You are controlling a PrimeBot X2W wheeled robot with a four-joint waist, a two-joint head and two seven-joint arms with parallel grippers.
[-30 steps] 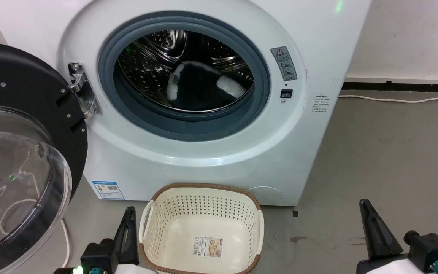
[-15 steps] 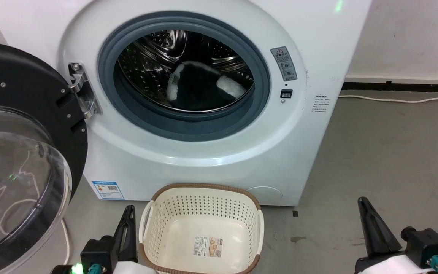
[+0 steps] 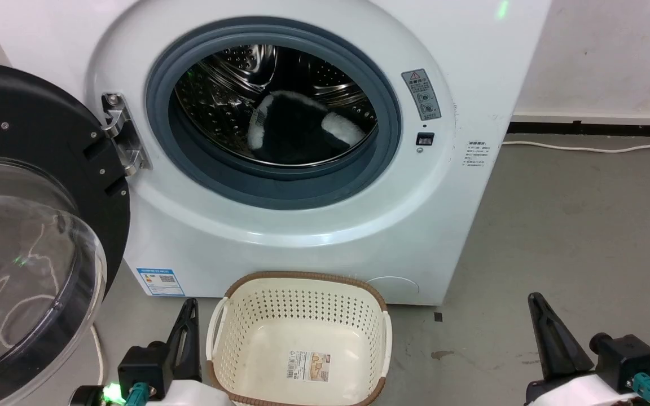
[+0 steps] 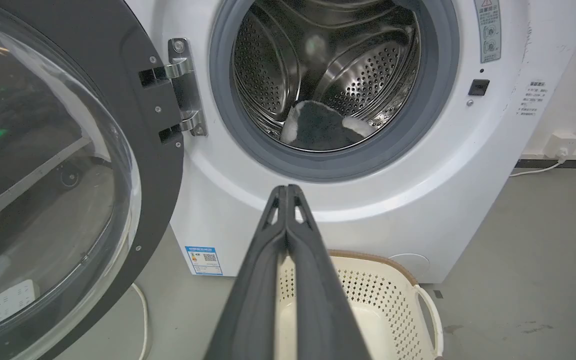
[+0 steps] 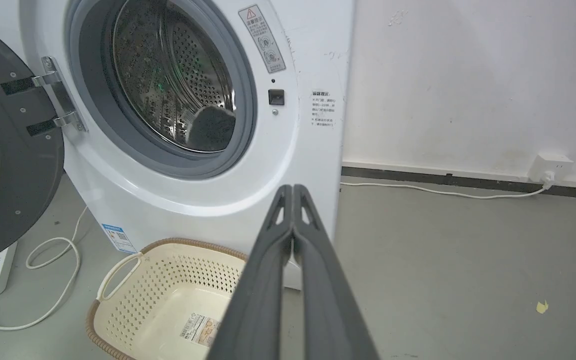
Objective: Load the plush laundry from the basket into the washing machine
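Head view, from the left: the round door of the washing machine stands open. My left claw is clenched on nothing, just beside the basket, which sits empty on the floor before the machine. The plush toy lies inside the steel drum. My right claw, well apart from the basket, is clenched too, holding nothing.
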